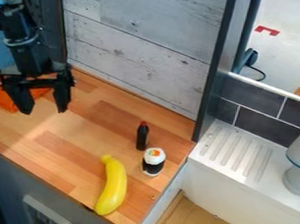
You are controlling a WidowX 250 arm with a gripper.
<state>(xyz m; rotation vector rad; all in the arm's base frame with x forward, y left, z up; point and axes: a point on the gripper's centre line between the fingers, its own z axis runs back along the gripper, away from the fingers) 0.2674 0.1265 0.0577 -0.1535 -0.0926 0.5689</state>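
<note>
Soft, fairly bright light lay across my bench (63, 160), with a pale sheen on its left part, near my dark pincer (44, 112). The pale surface (290, 54) at upper right looked bright; the grey panel (4, 182) below the bench sat dim.

Black gripper (44, 110), fingers apart, hangs over wood's left part, nr orange cloth (2, 96). Yellow banana (113, 187) lies nr front edge; sushi roll (153, 161) upright right of it & red-capped soy sauce btl (142, 137). White ribbed drainboard (238, 151) at view's R.
</note>
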